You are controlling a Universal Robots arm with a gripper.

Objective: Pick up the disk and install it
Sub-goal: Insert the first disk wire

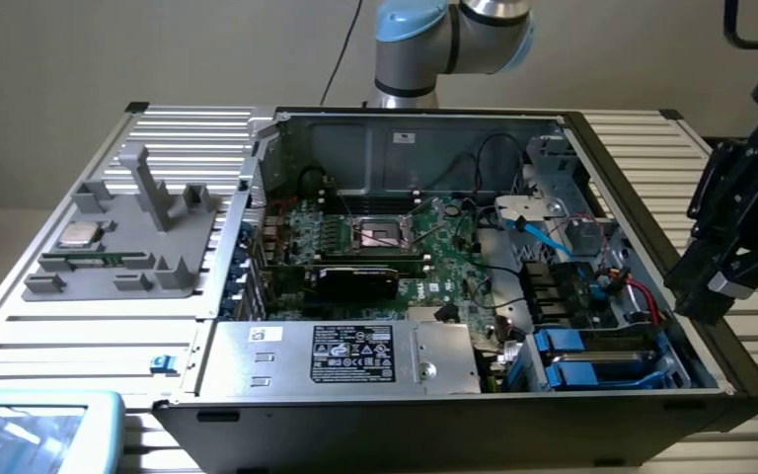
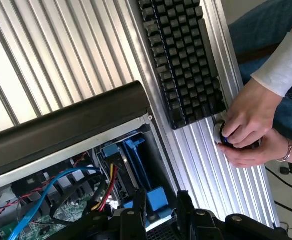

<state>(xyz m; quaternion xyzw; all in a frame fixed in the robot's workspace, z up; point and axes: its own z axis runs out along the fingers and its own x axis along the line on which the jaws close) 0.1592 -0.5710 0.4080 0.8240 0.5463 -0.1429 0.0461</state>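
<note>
Bright blue plastic marks the disk [image 1: 587,370]. Its frame sits in the drive bay at the near corner of the open computer case [image 1: 406,138], at the exterior view's right. From the wrist camera the disk [image 2: 135,146] stands on its edge in the bay, just beside red, yellow and blue cables. I cannot read its label from here, so whether it is pushed fully home is hard to tell. The case lies on its side with the panel off, I think so that the bay can be reached from above. The gripper [image 1: 715,291] hangs over the case's right wall, near the bay but apart from it. Its fingers [image 2: 138,212] stand apart with a gap between them, and I see nothing clamped there. The blue seen through the gap seems to belong to the bay below. The case rests on a ribbed metal surface [image 1: 37,336]. On this surface, outside the case, lies a black keyboard [image 2: 181,60]. Next to it a person's hands [image 2: 248,125] close around a small round knob [image 2: 221,135], probably to steer the arm. At the exterior view's left, a grey fixture [image 1: 182,242] holds a small processor chip [image 1: 80,234], well apart from the work.
</note>
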